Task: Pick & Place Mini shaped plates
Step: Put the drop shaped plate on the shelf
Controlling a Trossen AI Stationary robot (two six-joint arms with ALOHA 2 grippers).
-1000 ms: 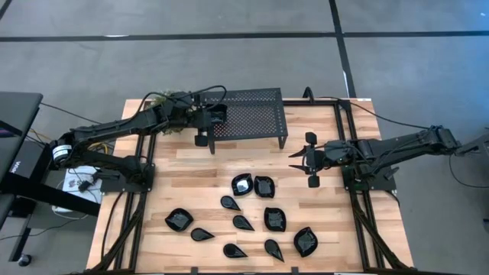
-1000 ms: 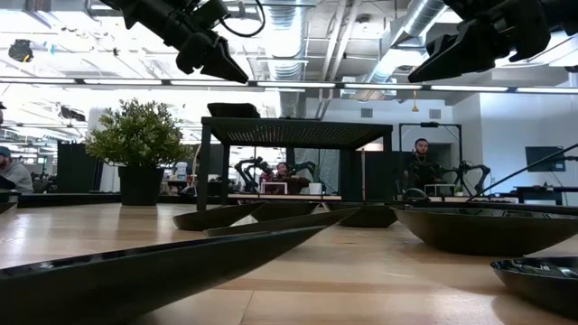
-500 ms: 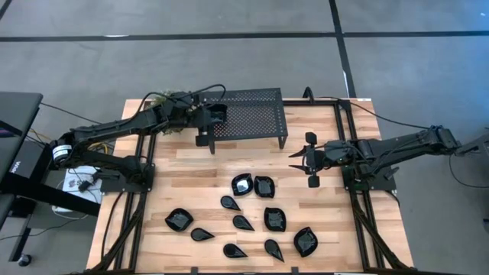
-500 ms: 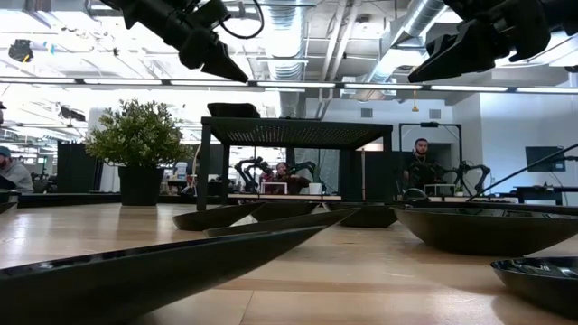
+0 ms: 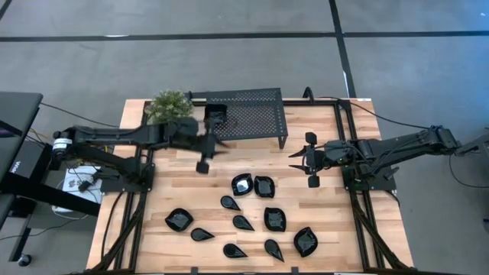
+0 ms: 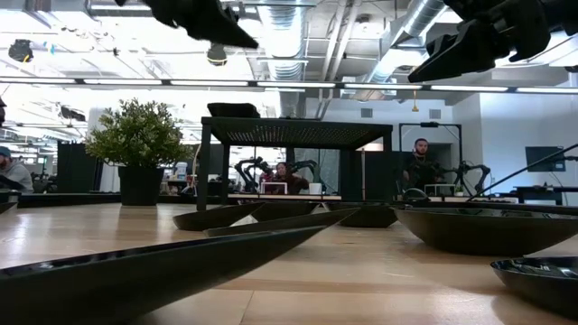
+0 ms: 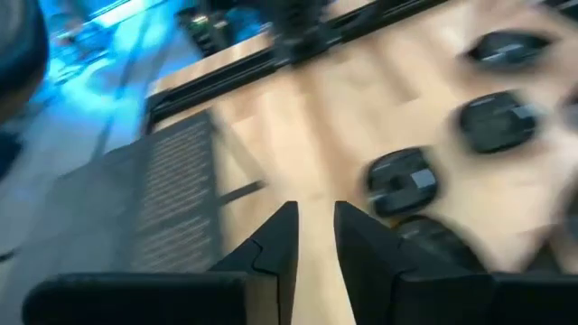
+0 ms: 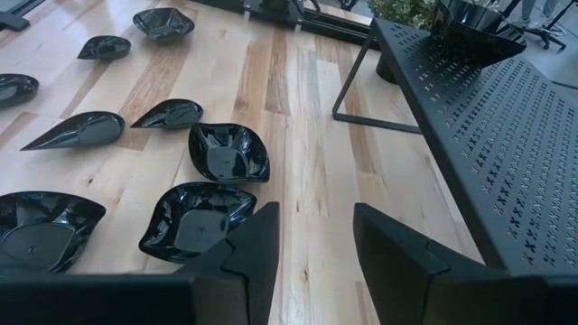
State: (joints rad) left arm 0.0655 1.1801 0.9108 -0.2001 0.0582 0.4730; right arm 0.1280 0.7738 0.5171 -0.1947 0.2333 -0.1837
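Several glossy black mini plates (image 5: 264,186) lie rim-up on the near half of the wooden table, also seen in the right wrist view as plates (image 8: 228,151). One more plate (image 5: 218,114) sits on the left end of the black perforated stand's (image 5: 252,111) top, and shows as plate (image 8: 470,18) and plate (image 6: 233,110). My left gripper (image 5: 205,156) hangs above bare table just near-left of the stand, empty, its fingers (image 7: 280,236) a narrow gap apart. My right gripper (image 5: 294,160) hovers open to the right of the stand, above the table, holding nothing.
A potted green plant (image 5: 170,105) stands at the far left corner beside the stand. Black frame rails (image 5: 348,145) run along both table sides. Bare wood lies between the stand and the group of plates. People sit at desks in the room behind.
My left arm has drawn back from over the stand's left end toward the near-left, uncovering the plant, and its gripper now hangs off the stand toward the near edge. The plate on the stand has stayed where it was. My right arm kept still.
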